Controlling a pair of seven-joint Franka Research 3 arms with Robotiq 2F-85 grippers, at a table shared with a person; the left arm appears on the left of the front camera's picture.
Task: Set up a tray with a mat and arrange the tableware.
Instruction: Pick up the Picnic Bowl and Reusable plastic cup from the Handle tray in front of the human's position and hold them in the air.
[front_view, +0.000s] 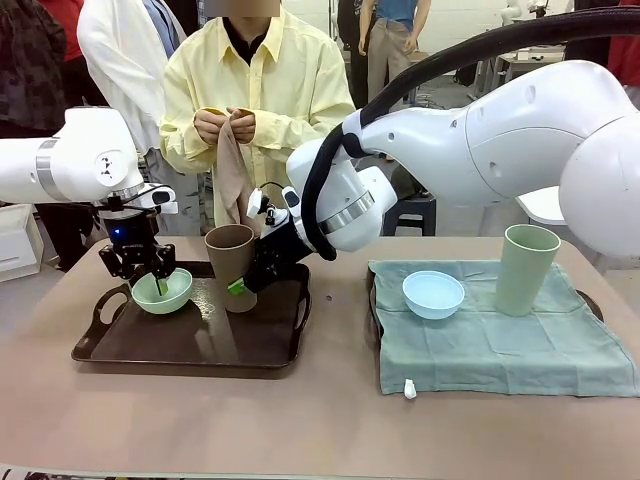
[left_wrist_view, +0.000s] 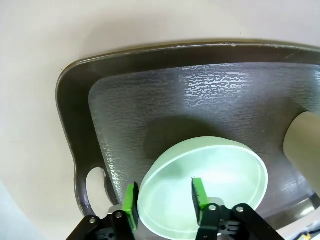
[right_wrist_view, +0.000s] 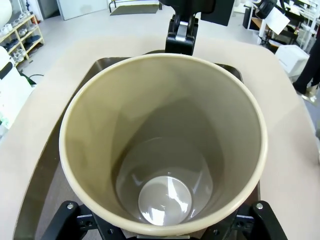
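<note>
Left pincer (left_wrist_view: 164, 194) open astride mint bowl (left_wrist_view: 220, 170), right pincer (front_view: 238, 288) flanking brown tumbler (front_view: 230, 255), grip unclear

Left of frame: tray (front_view: 200, 345) dark brown, floor with a pebbled grain. Mint green bowl (front_view: 161, 291), plain. Brown tumbler (front_view: 231, 262), paler tan inside. Right of frame: mat (front_view: 520, 350) plain grey-green; light blue bowl (front_view: 433, 294); pale green tumbler (front_view: 526, 268). Table (front_view: 320, 430) beige. Left gripper (left_wrist_view: 165, 196): black fingers, bright green pads (left_wrist_view: 131, 200). Upper centre: person's shirt (front_view: 290, 90) pale yellow.

Dark tray's (front_view: 190, 345) near half free — mint bowl (front_view: 162, 291), brown tumbler (front_view: 231, 262) block far half.
</note>
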